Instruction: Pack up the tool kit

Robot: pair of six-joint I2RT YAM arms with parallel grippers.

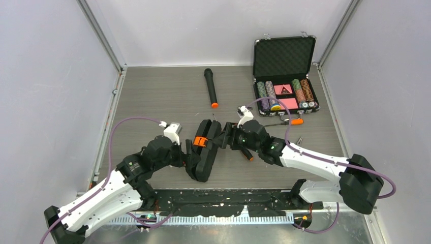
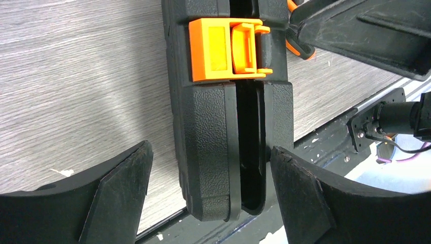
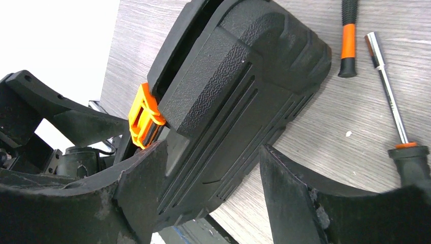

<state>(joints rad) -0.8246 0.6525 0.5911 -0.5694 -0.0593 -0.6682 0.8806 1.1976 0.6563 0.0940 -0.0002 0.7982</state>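
Black all over on the tool kit case (image 2: 208,132), pebbled texture, ribbed lines, and there's its latch (image 2: 223,50), bright orange. Grey wood-grain table (image 2: 76,76) underneath. My left fingers (image 2: 117,203) are matte black. Screwdriver (image 3: 394,107): silver shaft, orange collar, black grip. A tool handle (image 3: 347,35), black with an orange band.

white arms (image 1: 104,195), black joints (image 1: 362,184), purple cables (image 1: 133,118)

You can't see inside the case (image 1: 202,165), closed to a dark slit between its halves, its top runs off the left wrist view, and in the right wrist view the screwdriver (image 3: 389,86) handle sinks behind the right gripper (image 3: 213,146) while the orange-banded tool (image 3: 348,35) is cut by the top edge
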